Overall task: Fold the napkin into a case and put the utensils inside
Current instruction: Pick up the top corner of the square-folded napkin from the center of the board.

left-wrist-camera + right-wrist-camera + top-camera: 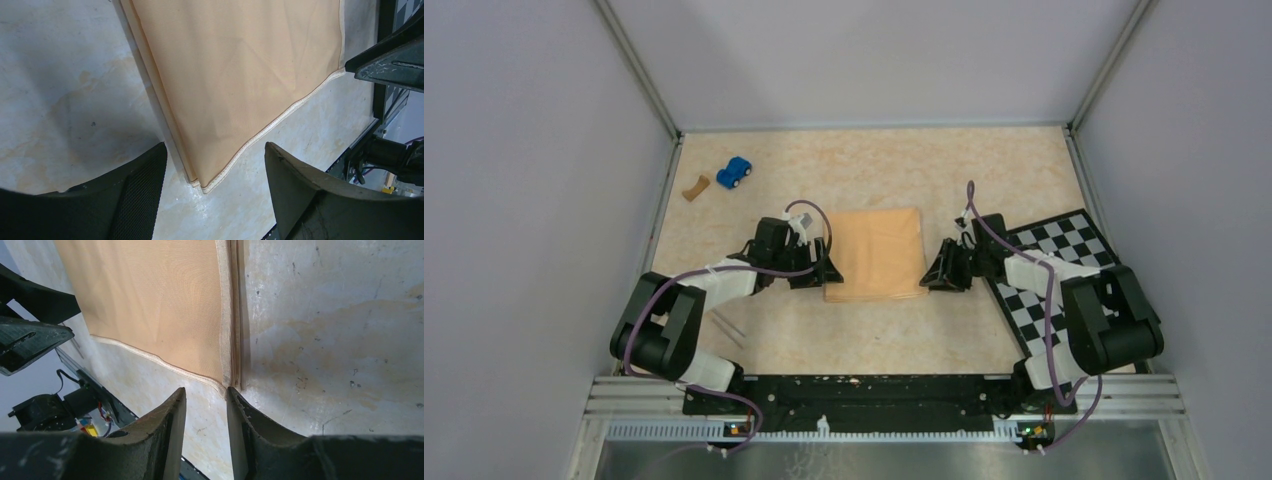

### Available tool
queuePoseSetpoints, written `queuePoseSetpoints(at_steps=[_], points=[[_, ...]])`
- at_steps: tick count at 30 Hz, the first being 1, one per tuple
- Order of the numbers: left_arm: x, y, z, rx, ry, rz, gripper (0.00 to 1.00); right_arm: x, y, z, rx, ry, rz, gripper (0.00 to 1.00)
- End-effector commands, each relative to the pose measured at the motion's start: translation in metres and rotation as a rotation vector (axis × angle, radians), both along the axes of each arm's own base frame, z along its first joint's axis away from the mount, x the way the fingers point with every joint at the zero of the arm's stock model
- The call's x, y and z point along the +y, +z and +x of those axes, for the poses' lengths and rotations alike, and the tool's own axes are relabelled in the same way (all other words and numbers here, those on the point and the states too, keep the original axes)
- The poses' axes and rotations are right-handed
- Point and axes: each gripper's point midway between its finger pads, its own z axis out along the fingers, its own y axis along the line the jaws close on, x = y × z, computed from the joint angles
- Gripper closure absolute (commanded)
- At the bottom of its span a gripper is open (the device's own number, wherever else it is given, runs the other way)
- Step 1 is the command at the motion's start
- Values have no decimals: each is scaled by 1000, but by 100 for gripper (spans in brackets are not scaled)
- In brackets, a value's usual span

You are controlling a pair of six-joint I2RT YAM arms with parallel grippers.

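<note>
The tan-orange napkin (pixel 876 252) lies folded in layers in the middle of the table, a rough square with stitched hems (pixel 240 65) (pixel 150 300). My left gripper (pixel 820 272) is low at its near-left corner and stands open (pixel 215 147). The layered corner lies on the table between the fingers, touching neither. My right gripper (pixel 936 276) is at the near-right corner, open by a narrow gap with nothing in it (pixel 206 390). That corner lies just past its fingertips. The utensils (pixel 729 329), thin silvery pieces, lie on the table beside the left arm.
A small blue toy car (pixel 734 172) and a brown curved scrap (pixel 694 187) lie at the far left. A black-and-white checkerboard (pixel 1064 262) lies under the right arm. Grey walls close in the table on three sides.
</note>
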Motion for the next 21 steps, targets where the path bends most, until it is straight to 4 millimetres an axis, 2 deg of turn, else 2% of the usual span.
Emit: queuePoseSetpoints(at_steps=[1, 9, 16, 21], points=[[0, -1, -3, -14, -10, -1, 23, 6, 8, 11, -44, 3, 42, 65], [0, -3, -4, -12, -10, 2, 23, 9, 18, 13, -59, 4, 72, 70], [0, -3, -4, -11, -12, -2, 23, 6, 2, 6, -31, -16, 61, 68], [0, -3, -5, -13, -13, 4, 23, 5, -2, 5, -29, -26, 58, 67]])
